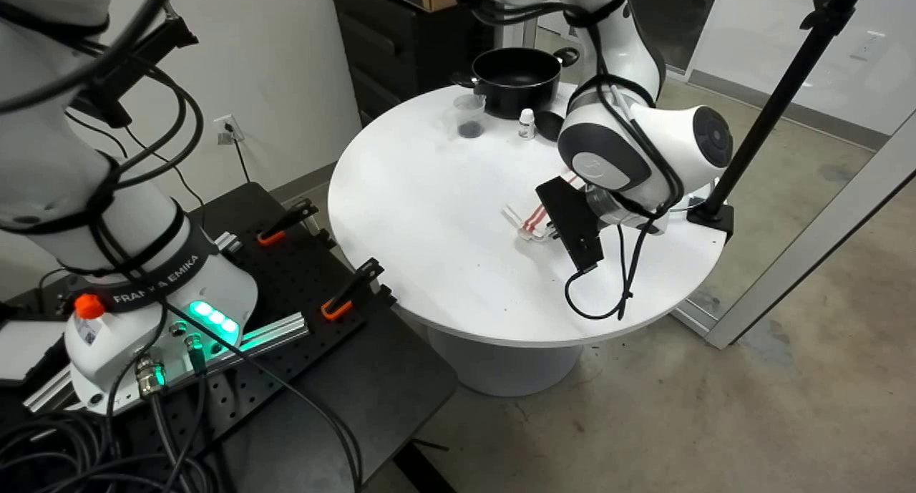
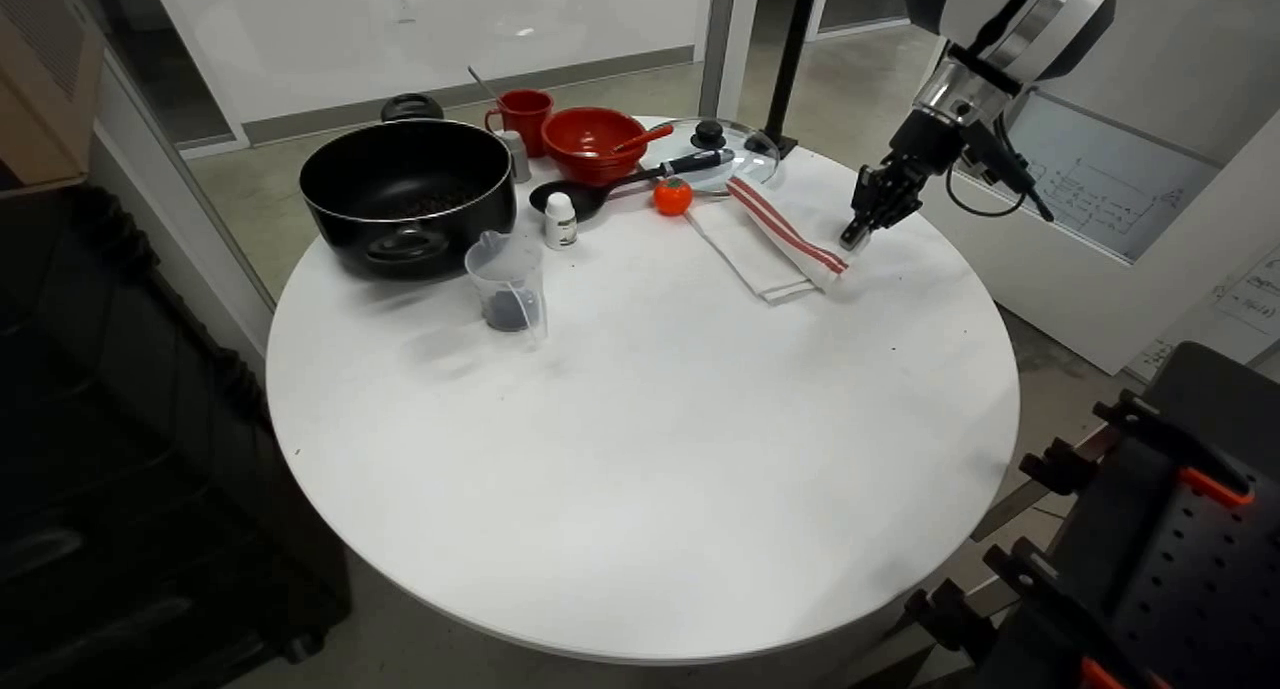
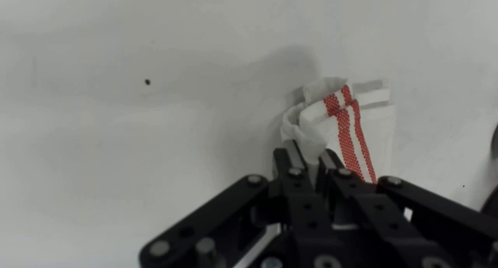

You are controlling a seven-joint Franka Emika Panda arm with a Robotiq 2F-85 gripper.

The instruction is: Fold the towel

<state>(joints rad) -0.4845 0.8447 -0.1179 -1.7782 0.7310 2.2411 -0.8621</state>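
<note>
In the wrist view, the gripper [image 3: 311,159] fills the bottom of the frame, right of centre, its fingertips pinching a bunched white edge of the towel [image 3: 350,139]. The towel lies right of centre; its red double stripe runs down and rightward until the gripper covers it, and the bunched layers at the pinch are hard to tell apart. A dark shape [image 3: 493,204] at the right edge is cut off, too little of it showing to identify.

In an exterior view, the black wrist camera [image 1: 572,225] and the robot arm [image 1: 612,167] hide most of the towel, right of centre. A striped end shows left of the camera and a scrap of red above it, the line between them rising from lower left to upper right.

In an exterior view, the towel lies in the upper right on the white round table [image 2: 620,449], its long axis and stripes slanting from near the glass pot lid [image 2: 740,141] down to the lower right. The arm is cut off at the top edge.
</note>
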